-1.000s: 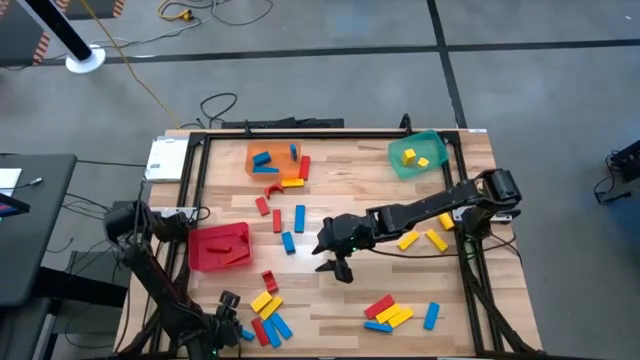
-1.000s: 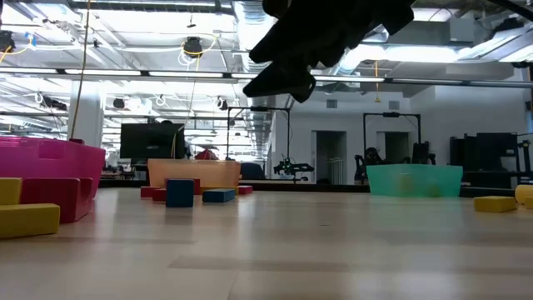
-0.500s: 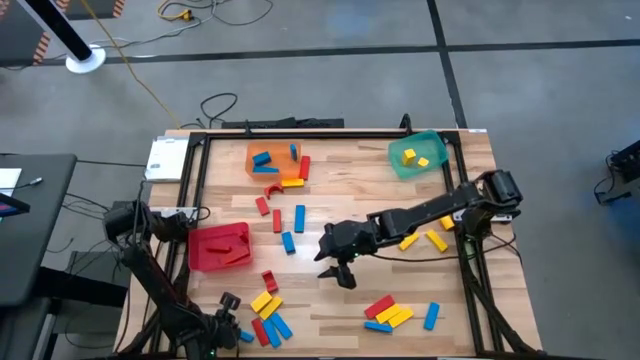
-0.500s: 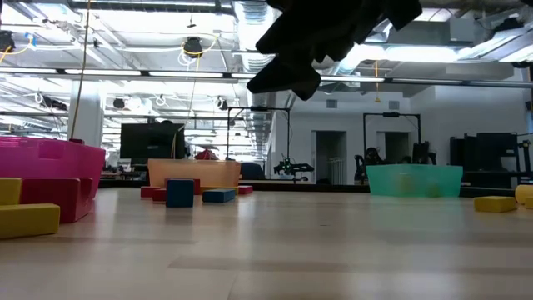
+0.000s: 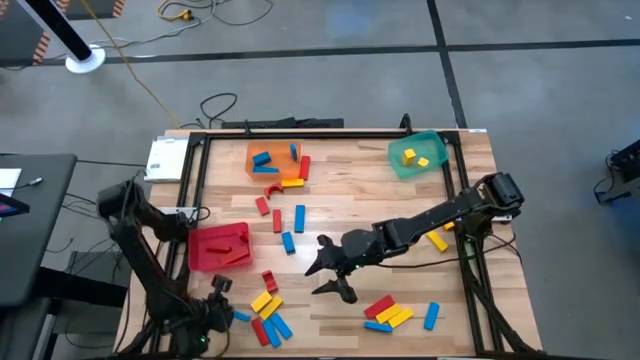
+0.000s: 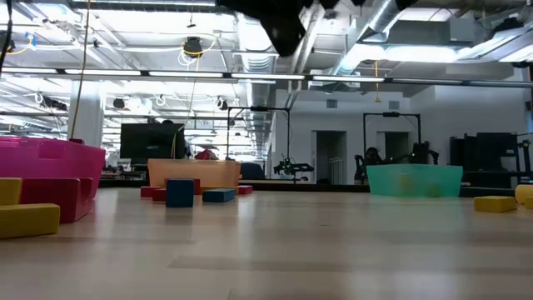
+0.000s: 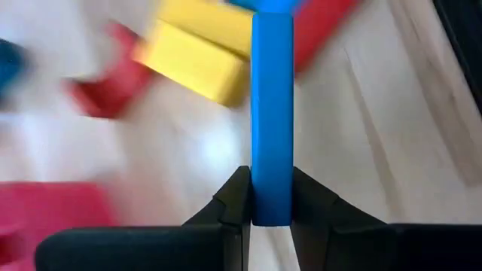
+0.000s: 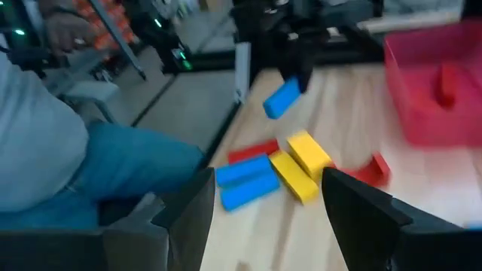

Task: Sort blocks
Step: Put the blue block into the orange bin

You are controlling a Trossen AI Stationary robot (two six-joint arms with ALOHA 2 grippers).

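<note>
My left gripper (image 5: 225,312) hangs over the table's near left corner, shut on a blue block (image 7: 271,113) that the right wrist view shows in the air (image 8: 282,98). Under it lies a pile of yellow, red and blue blocks (image 5: 265,305). My right gripper (image 5: 330,278) is open in mid-air over the table's middle near part, its fingers (image 8: 361,218) wide apart with nothing between them. It faces the left gripper. More blocks lie in the middle (image 5: 285,225), near right (image 5: 390,312) and right (image 5: 425,240). My left gripper pinches one end of the blue block (image 7: 271,203) between its two fingers, one on each broad face. The fingers slant down from above and lie along the block, which sticks out beyond the tips. The block is tilted and lifted clear of the table.
A red bin (image 5: 220,245) stands at the left, an orange bin (image 5: 272,160) with several blocks at the far middle, and a green bin (image 5: 418,155) with yellow blocks at the far right. A seated person (image 8: 68,143) shows beyond the table's near edge.
My left gripper has risen from the near left pile, taking the blue block up clear of the table. My right gripper has moved toward the table's near edge and tipped its fingers more level, staying open.
</note>
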